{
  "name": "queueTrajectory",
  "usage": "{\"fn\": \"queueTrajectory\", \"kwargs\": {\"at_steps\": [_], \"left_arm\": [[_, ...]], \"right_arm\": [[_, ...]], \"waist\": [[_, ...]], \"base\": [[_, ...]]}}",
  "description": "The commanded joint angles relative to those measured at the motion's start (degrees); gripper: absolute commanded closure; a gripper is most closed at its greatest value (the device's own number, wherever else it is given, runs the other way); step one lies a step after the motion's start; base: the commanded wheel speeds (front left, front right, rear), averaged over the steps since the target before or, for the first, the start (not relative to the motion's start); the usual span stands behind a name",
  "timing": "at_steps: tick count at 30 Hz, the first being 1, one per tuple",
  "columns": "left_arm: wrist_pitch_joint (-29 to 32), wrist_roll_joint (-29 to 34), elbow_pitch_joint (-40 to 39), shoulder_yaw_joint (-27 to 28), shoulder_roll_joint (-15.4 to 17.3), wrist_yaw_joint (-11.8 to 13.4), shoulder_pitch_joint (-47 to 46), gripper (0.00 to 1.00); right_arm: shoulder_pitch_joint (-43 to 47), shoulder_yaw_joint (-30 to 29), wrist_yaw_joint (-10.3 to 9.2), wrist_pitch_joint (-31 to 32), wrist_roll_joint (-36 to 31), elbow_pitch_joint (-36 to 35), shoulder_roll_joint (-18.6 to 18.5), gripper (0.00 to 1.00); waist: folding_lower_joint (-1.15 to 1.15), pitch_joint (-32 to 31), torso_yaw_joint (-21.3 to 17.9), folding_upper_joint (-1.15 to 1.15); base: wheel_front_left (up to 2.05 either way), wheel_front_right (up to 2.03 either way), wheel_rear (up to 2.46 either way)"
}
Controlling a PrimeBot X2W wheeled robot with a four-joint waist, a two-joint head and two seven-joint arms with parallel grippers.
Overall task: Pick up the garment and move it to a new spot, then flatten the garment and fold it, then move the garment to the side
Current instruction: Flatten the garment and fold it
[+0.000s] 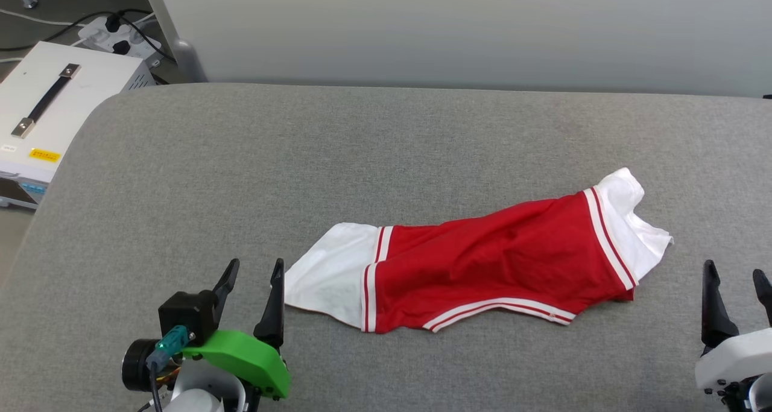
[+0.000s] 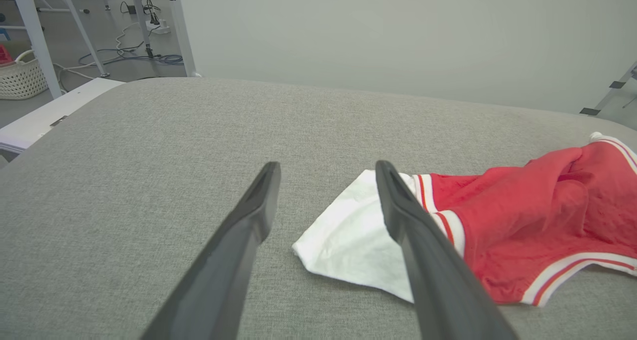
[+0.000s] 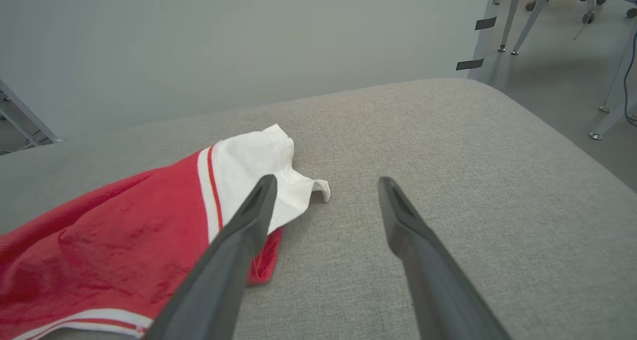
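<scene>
The garment (image 1: 482, 258) is a red T-shirt with white sleeves and striped trim, lying loosely bunched in a long strip across the grey padded table (image 1: 301, 158). Its left white sleeve (image 2: 353, 235) points toward my left gripper (image 1: 252, 270), which stands open just left of it, nothing between its fingers. The right white sleeve (image 3: 259, 166) lies near my right gripper (image 1: 737, 279), open at the lower right and apart from the cloth. In the wrist views, the left gripper (image 2: 326, 168) and right gripper (image 3: 323, 183) both show spread fingers, with the white sleeve partly in view beyond the left one's and mostly bare table between the right one's.
A white equipment case (image 1: 54, 104) with a black handle sits off the table's left edge, with a power strip and cables (image 1: 117, 35) behind it. A pale wall panel (image 1: 452, 32) stands behind the table. Table legs and a basket (image 2: 20, 76) stand on the floor.
</scene>
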Motion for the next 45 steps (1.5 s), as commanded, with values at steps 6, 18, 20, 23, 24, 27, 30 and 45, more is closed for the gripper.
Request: {"fn": "queueTrajectory", "kwargs": {"at_steps": [6, 18, 20, 23, 24, 27, 30, 45], "left_arm": [[-0.2, -0.4, -0.1, 1.1, 0.8, 0.5, 1.5, 0.00], [8.2, -2.5, 1.4, -0.7, 2.9, -1.2, -0.6, 0.00], [12.7, -3.5, 2.2, -2.0, 3.5, -2.4, -2.0, 0.00], [20.6, -5.3, 3.4, -4.0, 4.3, -4.7, -4.8, 0.00], [23.5, -5.6, 3.9, -4.8, 4.8, -5.5, -6.2, 0.00], [27.9, -6.0, 5.4, -5.7, 5.3, -7.2, -10.1, 0.00], [31.0, -5.8, 8.7, -6.3, 5.4, -8.3, -13.7, 0.00], [48.8, -8.6, 22.9, -15.0, 0.5, -18.5, -20.5, 1.00]], "right_arm": [[5.0, 4.4, 0.37, 1.8, -2.4, -9.0, 1.1, 0.00], [8.7, 8.0, 0.37, 6.0, -2.7, -17.9, 2.9, 0.00], [8.6, 8.0, 0.37, 6.2, -2.6, -18.3, 3.1, 0.00], [8.3, 8.2, 0.37, 6.6, -2.2, -18.6, 3.2, 0.00], [8.1, 8.4, 0.37, 6.7, -2.0, -18.7, 3.2, 0.00], [7.4, 8.8, 0.37, 7.1, -1.6, -18.8, 3.2, 0.00], [6.5, 9.4, 0.37, 7.2, -1.2, -18.8, 3.3, 0.00], [5.7, 8.2, 0.37, 7.0, 2.2, -16.8, 3.3, 0.00]], "waist": [[0.00, -0.4, -0.5, 0.00], [0.00, 0.8, -1.4, 0.00], [0.00, 1.3, -1.5, 0.00], [0.00, 2.6, -1.6, 0.00], [0.00, 3.1, -1.7, 0.00], [0.00, 4.6, -2.1, 0.00], [0.00, 6.1, -3.0, 0.00], [0.00, 10.0, -5.9, 0.00]], "base": [[0.00, 0.00, 0.00], [0.00, 0.00, 0.00], [0.00, 0.00, 0.00], [0.00, 0.00, 0.00], [0.00, 0.00, 0.00], [0.00, 0.00, 0.00], [0.00, 0.00, 0.00], [0.00, 0.00, 0.00]]}}
